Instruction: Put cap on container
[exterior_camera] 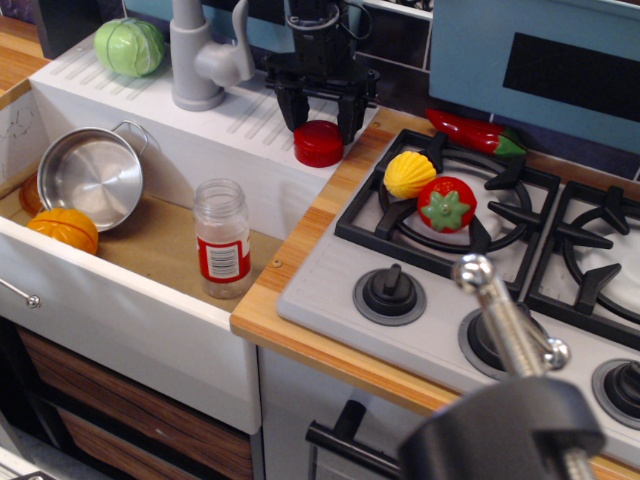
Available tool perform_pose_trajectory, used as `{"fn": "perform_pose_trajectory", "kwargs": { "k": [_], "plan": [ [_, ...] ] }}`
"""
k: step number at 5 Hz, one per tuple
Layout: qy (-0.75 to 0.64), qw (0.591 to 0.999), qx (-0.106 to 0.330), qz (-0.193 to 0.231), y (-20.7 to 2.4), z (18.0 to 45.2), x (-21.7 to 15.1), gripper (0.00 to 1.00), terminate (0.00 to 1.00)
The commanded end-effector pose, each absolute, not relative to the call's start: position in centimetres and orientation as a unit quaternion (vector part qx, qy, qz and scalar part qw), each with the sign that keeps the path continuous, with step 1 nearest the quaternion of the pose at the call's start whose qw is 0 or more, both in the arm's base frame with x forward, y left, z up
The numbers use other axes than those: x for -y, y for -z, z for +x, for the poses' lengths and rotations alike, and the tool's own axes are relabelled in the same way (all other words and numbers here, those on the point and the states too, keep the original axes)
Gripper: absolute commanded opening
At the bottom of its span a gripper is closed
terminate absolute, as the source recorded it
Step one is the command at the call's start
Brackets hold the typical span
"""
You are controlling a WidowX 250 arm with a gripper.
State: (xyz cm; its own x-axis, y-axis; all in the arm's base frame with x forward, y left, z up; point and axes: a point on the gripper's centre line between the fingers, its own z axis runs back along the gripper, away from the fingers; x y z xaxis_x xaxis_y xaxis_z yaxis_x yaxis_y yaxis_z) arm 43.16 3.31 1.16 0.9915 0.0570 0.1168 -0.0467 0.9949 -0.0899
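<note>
The cap [319,145], a flat round red lid, lies on the white ribbed drainboard right of the faucet. My gripper [323,125] is open and hangs just behind and over the cap, with one black finger on each side of its far edge. I cannot tell whether the fingers touch it. The container [222,238], a clear jar with a red and white label, stands upright and uncapped in the sink [160,240], well to the front left of the gripper.
A steel pot [92,177] and an orange toy [63,228] sit at the sink's left. A grey faucet [200,55] and a green cabbage [129,46] stand behind. A yellow toy [410,174], a tomato [446,204] and a chili [475,132] are on the stove. A black clamp [510,420] fills the front right.
</note>
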Motion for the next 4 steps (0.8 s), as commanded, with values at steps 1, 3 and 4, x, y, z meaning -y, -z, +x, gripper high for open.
{"fn": "perform_pose_trajectory", "kwargs": {
  "k": [1, 3, 4],
  "plan": [
    [-0.014, 0.997, 0.06, -0.046, -6.6, 42.6, -4.0, 0.0, 0.0],
    [0.017, 0.998, 0.049, -0.047, -7.6, 40.8, -6.1, 0.0, 0.0],
    [0.043, 0.998, 0.044, -0.031, -7.1, 39.4, -7.8, 0.0, 0.0]
  ]
}}
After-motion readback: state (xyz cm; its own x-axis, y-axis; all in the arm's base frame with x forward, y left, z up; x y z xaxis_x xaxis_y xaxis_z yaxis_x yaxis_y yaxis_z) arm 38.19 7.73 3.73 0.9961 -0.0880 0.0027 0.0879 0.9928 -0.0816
